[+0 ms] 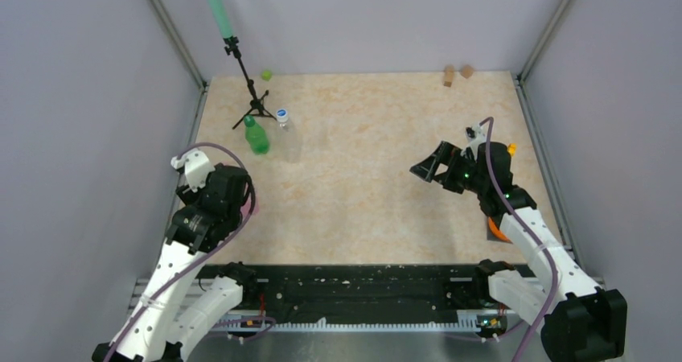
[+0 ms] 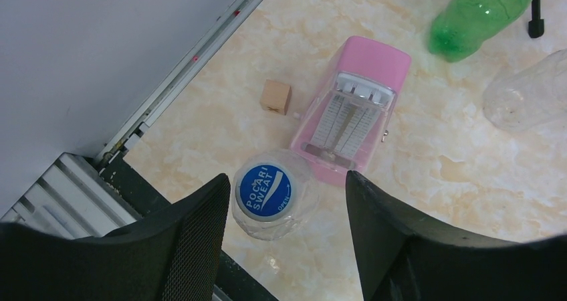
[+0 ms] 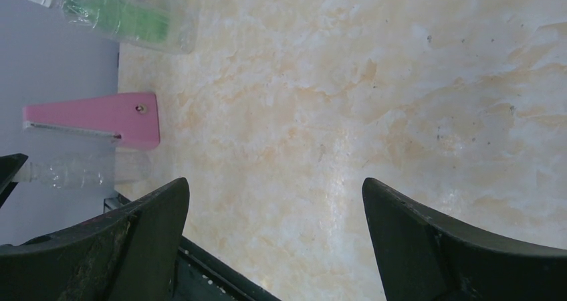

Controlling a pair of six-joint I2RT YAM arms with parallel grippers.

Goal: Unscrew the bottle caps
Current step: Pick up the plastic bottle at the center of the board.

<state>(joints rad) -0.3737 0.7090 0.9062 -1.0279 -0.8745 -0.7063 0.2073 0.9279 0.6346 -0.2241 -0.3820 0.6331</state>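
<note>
**Squarely between your left fingers: a capped clear bottle**

Your table (image 1: 378, 193) fills the middle of the overhead view, marbled beige with walls on three sides. Your left gripper (image 2: 287, 179) sits at the lower left of that view with its fingers spread wide. In the left wrist view the near clear bottle (image 2: 304, 202) stands at lower centre between those fingers, cap towards the camera, and touches neither. Your right gripper (image 3: 275, 184), right of centre overhead, is spread even wider over bare tabletop and holds nothing.

A tripod stand (image 1: 253, 104) rises at the upper left overhead. The green bottle (image 1: 256, 139) stands at its feet, with the far clear bottle (image 1: 283, 123) just to its right.

A pink wedge-shaped case (image 2: 354, 107) crowds the near clear bottle from behind. You cannot tell whether the two touch.

All three caps are on:
- the blue cap (image 2: 265, 190), printed POCARI SWEAT, on the near clear bottle
- a second blue cap (image 1: 282, 113) on the far clear bottle
- the dark green cap (image 1: 248, 121) on the green bottle

A small wooden cube (image 2: 275, 96) lies left of the case. A lime-green lump (image 1: 265, 76) sits by the far wall, and two brown blocks (image 1: 448, 76) sit at the upper right.
</note>
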